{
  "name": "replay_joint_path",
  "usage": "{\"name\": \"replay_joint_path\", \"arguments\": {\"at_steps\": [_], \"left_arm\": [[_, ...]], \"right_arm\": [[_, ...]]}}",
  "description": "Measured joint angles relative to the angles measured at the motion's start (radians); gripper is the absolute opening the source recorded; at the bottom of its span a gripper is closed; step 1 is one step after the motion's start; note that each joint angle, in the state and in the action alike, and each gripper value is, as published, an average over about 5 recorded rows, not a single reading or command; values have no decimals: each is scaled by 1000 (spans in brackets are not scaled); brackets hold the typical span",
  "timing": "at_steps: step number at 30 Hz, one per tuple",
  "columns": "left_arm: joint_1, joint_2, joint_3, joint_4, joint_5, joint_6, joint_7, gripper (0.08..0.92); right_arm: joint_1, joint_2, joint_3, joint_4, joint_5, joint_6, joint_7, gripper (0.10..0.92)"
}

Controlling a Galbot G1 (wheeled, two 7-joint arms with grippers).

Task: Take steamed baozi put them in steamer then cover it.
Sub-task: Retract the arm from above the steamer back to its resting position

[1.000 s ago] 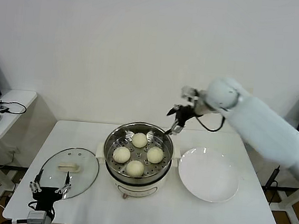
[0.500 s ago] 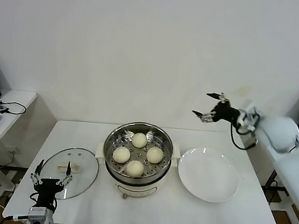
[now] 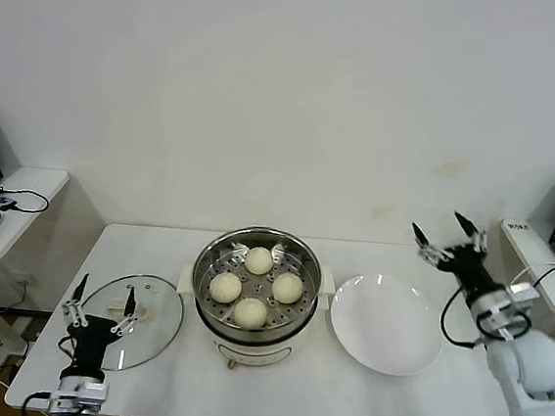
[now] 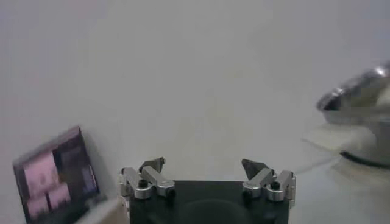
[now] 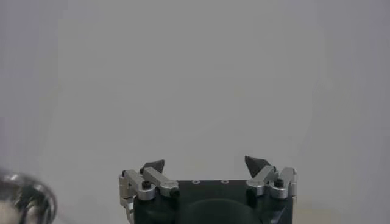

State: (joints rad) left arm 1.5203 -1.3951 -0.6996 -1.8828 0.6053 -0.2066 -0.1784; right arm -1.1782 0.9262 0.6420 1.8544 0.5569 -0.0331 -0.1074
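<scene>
Now your right gripper (image 3: 448,239) has swung away from the steamer (image 3: 256,283) rim out past the plate (image 3: 387,325), jaws apart and empty. That leaves all four baozi (image 3: 256,286) on the tray, so loading looks done and only covering remains. Your left gripper (image 3: 101,305), jaws also apart, has crept up over the near edge of the cover (image 3: 132,321), which lies flat just left of the steamer, handle close ahead.

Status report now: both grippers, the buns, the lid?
Left gripper open, over the clear glass lid on the table. Right gripper open, empty, beside the white plate. Four cream-white buns in the steel steamer, uncovered. Nothing in the way.
</scene>
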Motion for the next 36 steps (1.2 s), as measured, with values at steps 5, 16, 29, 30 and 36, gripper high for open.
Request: {"name": "replay_joint_path", "arguments": {"at_steps": [5, 16, 29, 30, 36], "left_arm": [[10, 35, 12, 42, 266, -31, -39, 823], [31, 113, 30, 129, 684, 20, -133, 823], [-34, 154, 44, 231, 783, 152, -112, 823], [-41, 156, 45, 236, 782, 161, -103, 823], [-79, 158, 57, 266, 767, 212, -51, 823]], "right_arm": [[-78, 50, 62, 15, 19, 29, 40, 823], [-169, 108, 129, 32, 39, 59, 81, 823], [-224, 135, 172, 48, 48, 75, 89, 823], [-227, 136, 175, 48, 49, 76, 89, 823], [-238, 145, 188, 48, 51, 78, 93, 823]]}}
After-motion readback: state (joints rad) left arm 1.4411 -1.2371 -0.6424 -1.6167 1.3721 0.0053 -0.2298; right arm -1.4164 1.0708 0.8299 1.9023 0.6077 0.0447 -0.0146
